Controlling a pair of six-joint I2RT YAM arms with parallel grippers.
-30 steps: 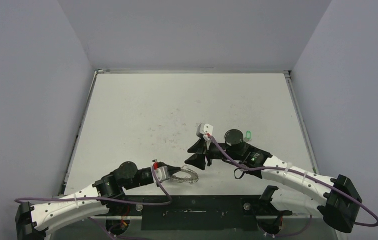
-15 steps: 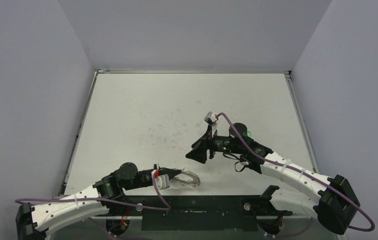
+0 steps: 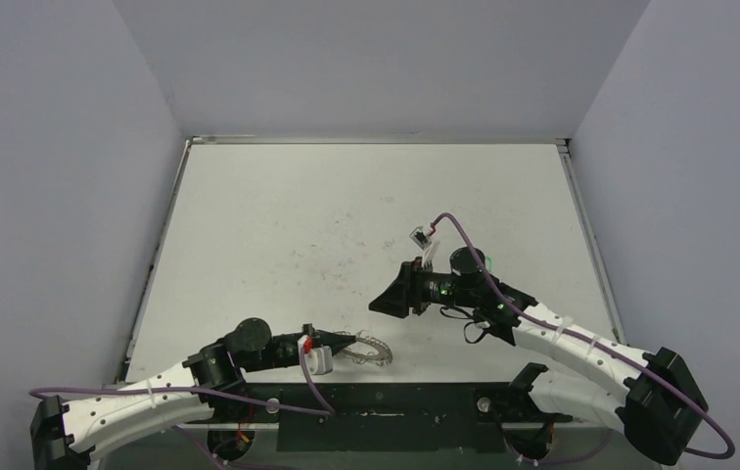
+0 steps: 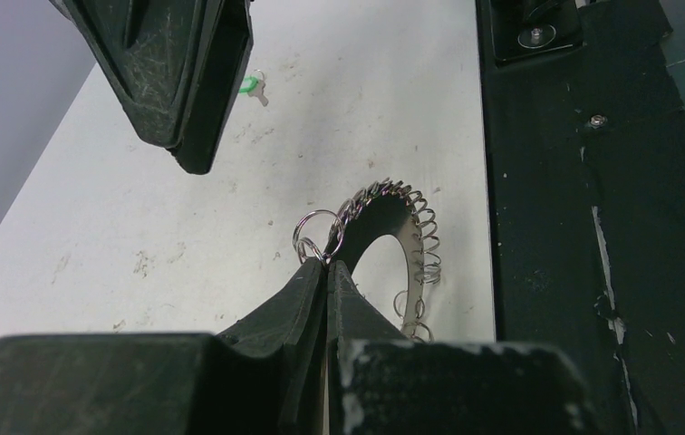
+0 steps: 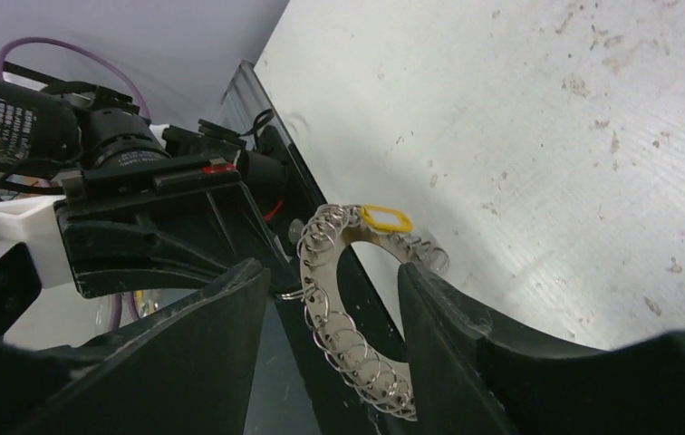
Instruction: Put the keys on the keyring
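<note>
My left gripper (image 3: 345, 341) is shut on one small wire loop (image 4: 312, 234) of the silvery keyring (image 3: 371, 348) and holds the ring tilted by the table's near edge. In the left wrist view the ring (image 4: 419, 237) juts past my fingertips (image 4: 313, 276). My right gripper (image 3: 378, 302) is open and hovers just beyond the ring. In its wrist view the ring (image 5: 330, 337) shows between its spread fingers (image 5: 448, 304). The yellow key's head (image 5: 386, 217) sits at the ring's far rim among the loops. The green key (image 4: 248, 84) lies on the table farther back.
A black mounting strip (image 4: 593, 227) runs along the table's near edge right beside the ring. The right gripper's dark fingers (image 4: 180, 82) hang above the table in the left wrist view. Grey walls enclose the white table (image 3: 346, 196) on three sides.
My right wrist has rolled, its camera swinging up and right, and its jaws now face the ring. My left gripper has shifted slightly toward the near edge, still holding the ring.
</note>
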